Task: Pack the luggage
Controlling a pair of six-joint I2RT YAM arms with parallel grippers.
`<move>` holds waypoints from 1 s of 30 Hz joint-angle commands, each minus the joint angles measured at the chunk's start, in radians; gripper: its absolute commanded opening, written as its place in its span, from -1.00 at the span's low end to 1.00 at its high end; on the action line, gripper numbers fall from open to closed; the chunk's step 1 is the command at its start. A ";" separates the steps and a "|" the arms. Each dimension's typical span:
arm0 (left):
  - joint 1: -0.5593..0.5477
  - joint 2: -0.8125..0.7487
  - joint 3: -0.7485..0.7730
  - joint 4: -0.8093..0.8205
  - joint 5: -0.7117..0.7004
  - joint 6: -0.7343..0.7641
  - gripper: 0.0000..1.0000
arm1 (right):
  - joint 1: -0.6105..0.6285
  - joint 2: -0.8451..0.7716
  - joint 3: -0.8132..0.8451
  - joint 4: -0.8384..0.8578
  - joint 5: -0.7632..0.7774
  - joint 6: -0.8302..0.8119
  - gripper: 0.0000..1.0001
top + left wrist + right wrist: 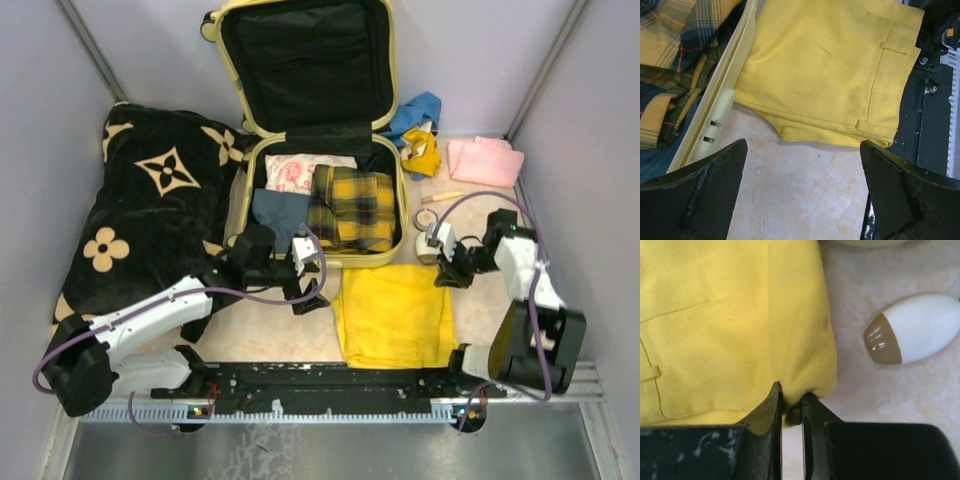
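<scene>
The pale-yellow luggage [400,190] lies open at the back, its black-lined lid up. Inside are a plaid garment [350,205], a floral cloth [295,172] and a blue piece [280,212]. Folded yellow trousers [395,315] lie on the table in front of it. My right gripper [442,276] is at their right edge. In the right wrist view it [791,392] is shut on a fold of the trousers' [730,320] corner. My left gripper [310,290] hovers open over bare table [802,145], between the luggage rim [725,85] and the trousers [825,70].
A black blanket with tan flowers [150,220] fills the left side. Pink [485,160], blue [415,112] and yellow [422,152] cloths lie at the back right. A tape roll [427,218] and a white bottle with a tan cap [920,327] sit beside the right gripper.
</scene>
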 commanded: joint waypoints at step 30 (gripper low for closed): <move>0.005 0.214 0.126 0.030 0.122 0.473 0.99 | 0.010 -0.786 -0.033 -0.472 -0.344 -0.860 -1.00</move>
